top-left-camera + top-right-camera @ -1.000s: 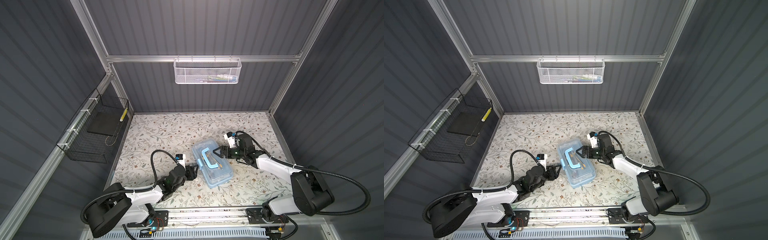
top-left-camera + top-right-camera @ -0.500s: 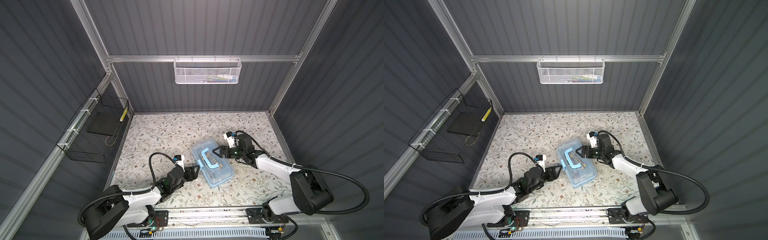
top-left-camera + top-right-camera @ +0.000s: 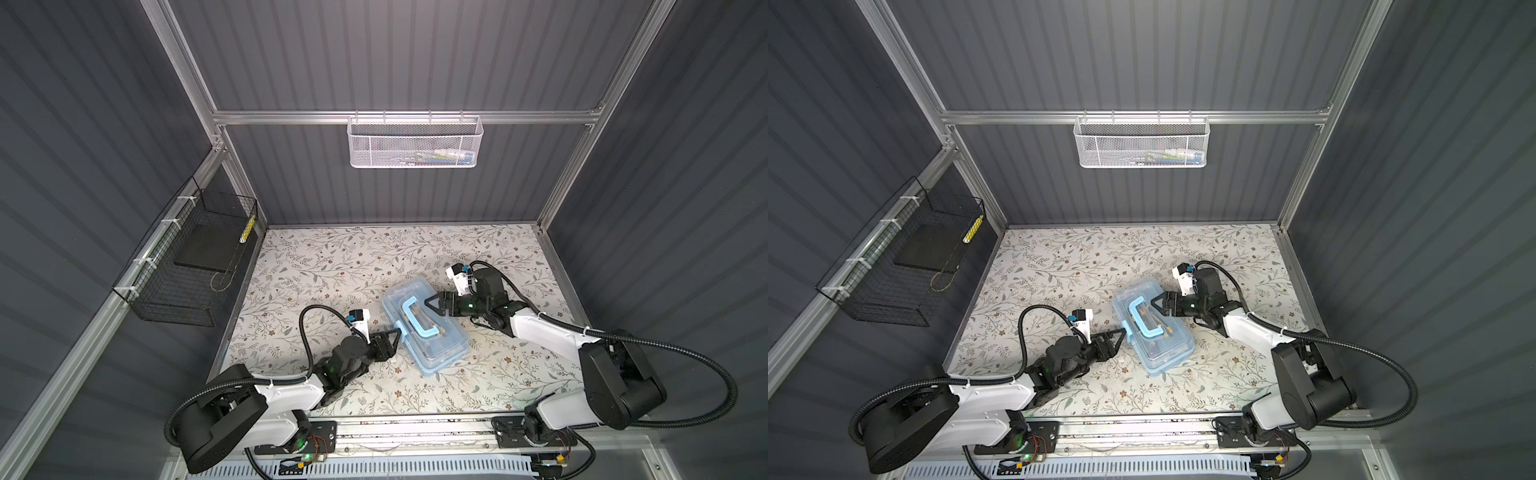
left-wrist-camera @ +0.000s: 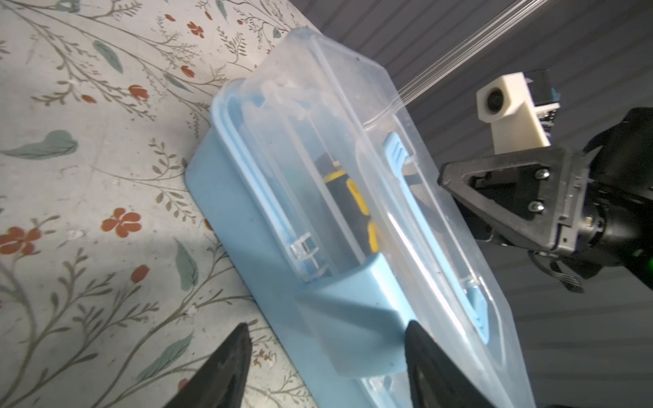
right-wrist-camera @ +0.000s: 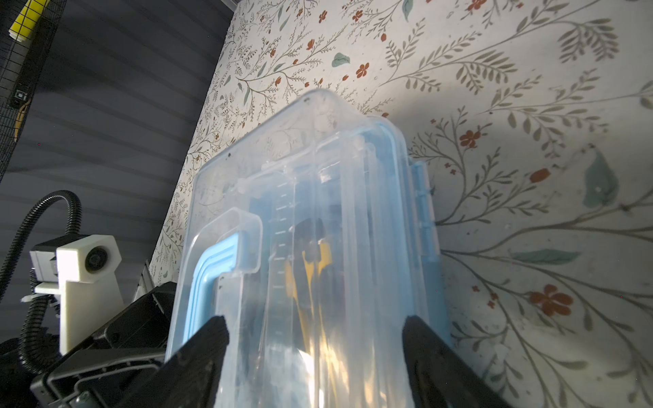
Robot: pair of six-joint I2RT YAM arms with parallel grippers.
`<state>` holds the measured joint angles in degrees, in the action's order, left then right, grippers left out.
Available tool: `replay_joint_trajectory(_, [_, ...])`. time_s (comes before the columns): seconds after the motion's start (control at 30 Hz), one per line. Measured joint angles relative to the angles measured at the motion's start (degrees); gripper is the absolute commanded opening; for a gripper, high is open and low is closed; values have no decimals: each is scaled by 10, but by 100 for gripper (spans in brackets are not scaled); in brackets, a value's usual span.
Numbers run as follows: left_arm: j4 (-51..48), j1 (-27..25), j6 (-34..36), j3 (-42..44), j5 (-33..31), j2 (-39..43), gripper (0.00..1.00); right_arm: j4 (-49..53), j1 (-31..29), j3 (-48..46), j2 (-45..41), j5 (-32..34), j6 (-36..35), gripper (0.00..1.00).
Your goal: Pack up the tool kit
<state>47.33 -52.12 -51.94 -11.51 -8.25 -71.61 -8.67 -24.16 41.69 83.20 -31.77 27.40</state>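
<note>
the tool kit (image 3: 426,328), a light-blue box with its clear lid down and arched handle (image 3: 417,318) lying flat on top, rests aslant near the middle of the flowered table (image 3: 332,266). the left gripper (image 3: 395,334) stands with jaws apart astride the blue latch (image 4: 353,328) on the kit's long side, contact not discernible. the right gripper (image 3: 432,302) reaches over the opposite long side, jaws spread wide above the lid, clamping nothing.

Kit (image 3: 426,328): glossy clear plastic lid over smooth light-blue plastic base. Worktop (image 3: 332,266): matt floral-printed sheet. Claws (image 4: 325,360): matt black plastic. Basket (image 3: 415,143): white metal mesh.
</note>
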Motion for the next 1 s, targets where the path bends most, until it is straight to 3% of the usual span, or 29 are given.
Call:
replay_joint_trajectory(0.37, [16,-1,-2,-2,29,-37,62,-16,-7,-2,6,-3,6,78])
replay_joint_trajectory(0.6, [9,-1,-4,-4,30,-37,65,-21,-7,-4,7,-3,7,78])
replay_joint_trajectory(0.83, [3,-1,-4,-10,31,-37,49,-22,-7,-4,7,-4,7,78])
replay_joint_trajectory(1.0, [0,-1,-4,-13,32,-36,43,-22,-7,-4,7,-3,7,78])
